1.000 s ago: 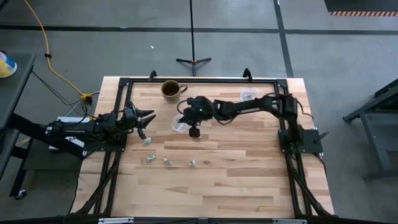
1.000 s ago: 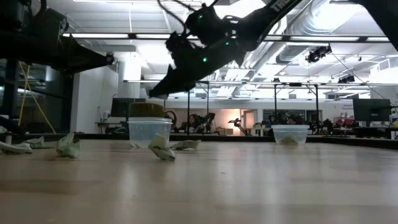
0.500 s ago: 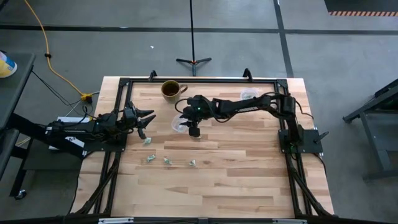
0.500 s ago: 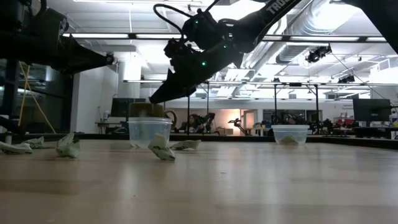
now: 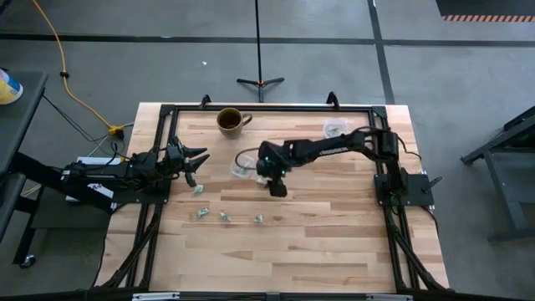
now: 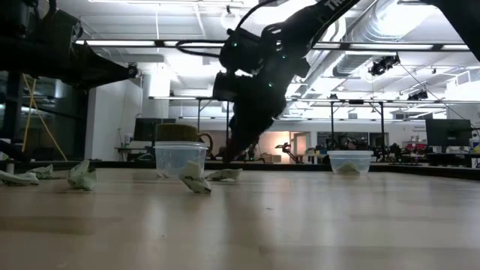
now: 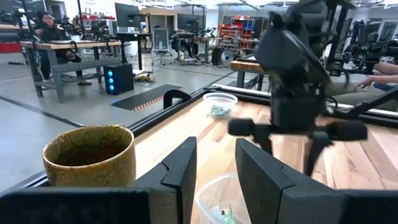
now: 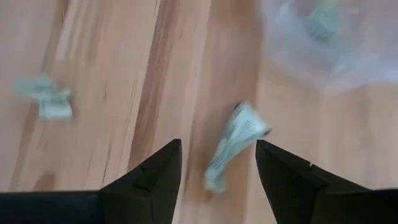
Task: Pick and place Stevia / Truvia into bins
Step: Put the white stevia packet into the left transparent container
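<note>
With the right pincer [image 8: 217, 163] spread above a packet [image 8: 237, 144] lying at frame centre beside the cup [image 8: 329, 43], closing off-centre could flick it away.

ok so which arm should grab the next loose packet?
Right. Its open gripper points down at a crumpled pale green paper packet beside the clear plastic cup; the left gripper waits at the table's left edge.
</note>
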{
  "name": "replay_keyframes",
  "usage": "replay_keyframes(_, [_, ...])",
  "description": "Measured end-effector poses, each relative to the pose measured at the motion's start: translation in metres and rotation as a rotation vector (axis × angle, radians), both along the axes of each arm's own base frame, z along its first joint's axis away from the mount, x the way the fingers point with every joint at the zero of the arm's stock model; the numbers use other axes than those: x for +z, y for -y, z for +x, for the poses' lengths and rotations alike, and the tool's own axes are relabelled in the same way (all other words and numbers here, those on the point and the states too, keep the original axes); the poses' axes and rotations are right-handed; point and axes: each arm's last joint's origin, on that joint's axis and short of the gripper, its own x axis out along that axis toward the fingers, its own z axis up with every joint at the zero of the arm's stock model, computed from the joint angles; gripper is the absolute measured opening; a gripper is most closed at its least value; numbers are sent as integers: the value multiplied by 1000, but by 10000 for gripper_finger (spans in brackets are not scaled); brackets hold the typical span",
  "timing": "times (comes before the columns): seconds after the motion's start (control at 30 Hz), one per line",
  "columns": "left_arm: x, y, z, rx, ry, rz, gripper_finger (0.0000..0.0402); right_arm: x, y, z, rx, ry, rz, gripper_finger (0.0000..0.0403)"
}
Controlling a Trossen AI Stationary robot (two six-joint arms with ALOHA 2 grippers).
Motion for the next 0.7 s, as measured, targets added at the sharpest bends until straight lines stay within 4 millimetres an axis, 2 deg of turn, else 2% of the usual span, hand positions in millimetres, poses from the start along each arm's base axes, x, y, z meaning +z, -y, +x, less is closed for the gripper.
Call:
replay_keyframes(0.13, [0,0,0,0,0,0,145,-7,-12,5,24,7,-31,195])
replay_keyframes(0.2, [0,0,0,0,0,0,145,-12,-15,6,13,-9,-103,195])
replay_keyframes(0.33, [0,0,0,0,0,0,145,-20,-17,7,-29,-40,-206,195])
replay_keyframes(0.47, [0,0,0,0,0,0,145,-22,-15,7,-45,-44,-201,187])
replay_keyframes(0.57, [0,0,0,0,0,0,145,-22,-16,7,-47,-45,-196,158])
replay_keyframes(0.7, [0,0,0,0,0,0,145,-22,-16,7,-26,-42,-173,85])
